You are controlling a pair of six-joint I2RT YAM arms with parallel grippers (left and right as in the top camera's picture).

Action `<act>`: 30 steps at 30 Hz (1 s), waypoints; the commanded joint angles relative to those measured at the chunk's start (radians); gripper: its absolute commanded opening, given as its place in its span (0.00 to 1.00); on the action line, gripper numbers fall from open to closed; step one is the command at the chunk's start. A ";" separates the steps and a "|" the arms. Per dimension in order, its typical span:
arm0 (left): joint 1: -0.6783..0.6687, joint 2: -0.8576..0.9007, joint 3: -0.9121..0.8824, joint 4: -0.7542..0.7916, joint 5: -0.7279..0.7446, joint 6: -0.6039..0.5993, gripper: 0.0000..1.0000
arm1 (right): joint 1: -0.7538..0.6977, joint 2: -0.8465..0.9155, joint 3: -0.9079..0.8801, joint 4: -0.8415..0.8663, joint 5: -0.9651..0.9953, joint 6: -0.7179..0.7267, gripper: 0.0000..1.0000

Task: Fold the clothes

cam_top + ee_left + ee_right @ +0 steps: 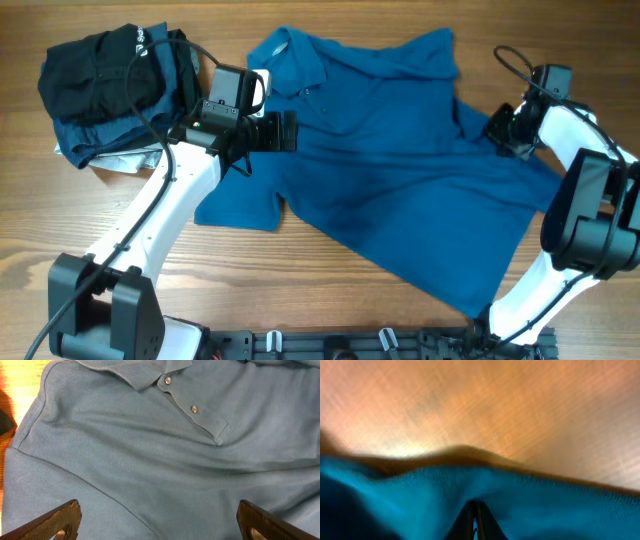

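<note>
The blue polo shirt (400, 170) lies spread and rumpled across the table, collar at the far left, hem toward the front right. Its collar and button placket (192, 407) show at the top of the left wrist view. My left gripper (290, 132) hovers over the shirt's shoulder by the collar, jaws wide open (159, 522) with fabric beneath them. My right gripper (497, 128) is at the shirt's right side, shut on a pinch of blue fabric (475, 517), which bunches up around the fingertips in the right wrist view.
A pile of folded garments stands at the far left: a black one with a small white logo (100, 70) on top, dark teal and grey pieces (110, 145) under it. Bare wooden tabletop (300, 280) lies in front of the shirt.
</note>
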 commanded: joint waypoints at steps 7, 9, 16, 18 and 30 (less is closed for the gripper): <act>0.000 0.008 -0.007 0.002 0.012 0.002 1.00 | 0.000 0.170 0.002 0.401 0.154 0.002 0.04; 0.000 0.008 -0.007 0.002 0.011 0.002 1.00 | 0.000 0.194 0.002 0.502 0.157 0.001 0.04; 0.000 0.008 -0.007 0.002 0.011 0.002 1.00 | -0.005 0.222 0.039 0.669 0.179 -0.069 0.04; 0.000 0.008 -0.007 0.002 0.011 0.002 1.00 | -0.009 0.171 0.114 0.606 0.179 -0.131 0.04; 0.000 0.008 -0.007 0.002 0.012 0.002 1.00 | -0.113 -0.015 0.353 -0.274 0.220 -0.049 0.04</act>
